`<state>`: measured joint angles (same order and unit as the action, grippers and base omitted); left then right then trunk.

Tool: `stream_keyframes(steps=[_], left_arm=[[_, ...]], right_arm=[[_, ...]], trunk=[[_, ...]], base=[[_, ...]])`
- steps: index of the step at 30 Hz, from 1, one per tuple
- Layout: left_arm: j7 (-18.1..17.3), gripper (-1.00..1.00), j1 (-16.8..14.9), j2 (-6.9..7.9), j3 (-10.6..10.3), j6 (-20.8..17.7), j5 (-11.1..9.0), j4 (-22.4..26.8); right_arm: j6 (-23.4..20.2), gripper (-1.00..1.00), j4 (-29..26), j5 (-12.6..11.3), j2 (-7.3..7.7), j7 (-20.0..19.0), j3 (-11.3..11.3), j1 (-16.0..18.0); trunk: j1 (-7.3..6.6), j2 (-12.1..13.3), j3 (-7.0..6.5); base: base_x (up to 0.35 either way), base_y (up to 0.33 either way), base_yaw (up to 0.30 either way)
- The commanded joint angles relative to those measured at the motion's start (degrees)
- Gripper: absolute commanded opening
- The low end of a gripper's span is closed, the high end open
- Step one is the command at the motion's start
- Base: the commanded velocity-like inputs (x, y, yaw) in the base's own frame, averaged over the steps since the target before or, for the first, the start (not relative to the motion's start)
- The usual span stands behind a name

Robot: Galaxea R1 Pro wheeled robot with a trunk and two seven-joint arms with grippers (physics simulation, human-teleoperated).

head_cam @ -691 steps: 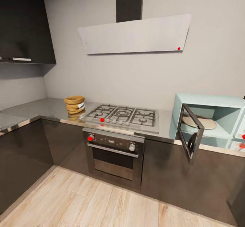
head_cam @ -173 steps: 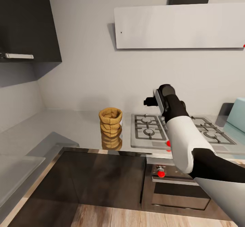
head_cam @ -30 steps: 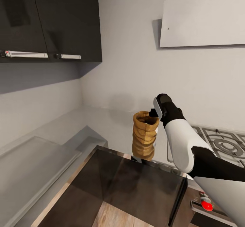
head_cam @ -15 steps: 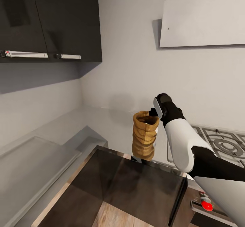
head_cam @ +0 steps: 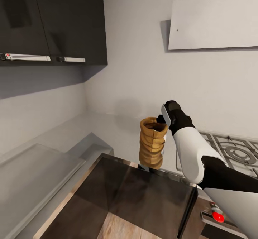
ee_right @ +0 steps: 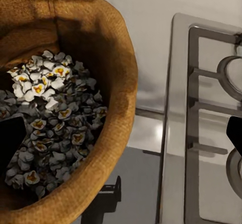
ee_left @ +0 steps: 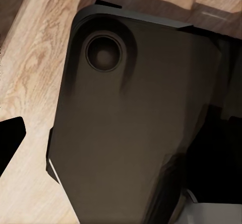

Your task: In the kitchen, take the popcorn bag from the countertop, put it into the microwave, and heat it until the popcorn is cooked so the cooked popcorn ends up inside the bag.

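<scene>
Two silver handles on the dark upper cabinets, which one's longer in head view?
The silver cabinet handle at the picture's left edge; it runs visibly longer than the short silver handle nearer the corner.

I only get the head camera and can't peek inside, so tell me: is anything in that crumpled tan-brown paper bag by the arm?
Observer: Yes. The right wrist view looks down into the crumpled tan-brown paper bag: white and yellow popcorn pieces cover its bottom.
Operator: Where are the fingers?
Observer: The right gripper straddles the rim: one dark finger sits inside the bag, and the other is outside, over the grey gas hob.
</scene>
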<state>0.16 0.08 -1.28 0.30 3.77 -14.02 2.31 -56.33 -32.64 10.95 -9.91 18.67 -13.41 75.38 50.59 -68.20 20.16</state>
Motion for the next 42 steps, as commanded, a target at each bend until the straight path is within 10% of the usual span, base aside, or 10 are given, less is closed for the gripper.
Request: stream_keyframes(steps=[1,42], left_arm=[[0.0,1.00,0.0,0.01,0.0,0.1,-0.3,0.1],[0.0,1.00,0.0,0.05,0.0,0.1,-0.3,0.2]], right_arm=[[-0.2,1.00,-0.1,0.6,-0.09,-0.2,-0.4,0.0],[3.5,1.00,-2.4,0.7,0.05,0.3,0.0,-5.1]], trunk=[[0.01,0.0,0.06],[0.01,0.0,0.06]], base=[[0.089,0.000,0.000],[0.031,0.000,0.000]])
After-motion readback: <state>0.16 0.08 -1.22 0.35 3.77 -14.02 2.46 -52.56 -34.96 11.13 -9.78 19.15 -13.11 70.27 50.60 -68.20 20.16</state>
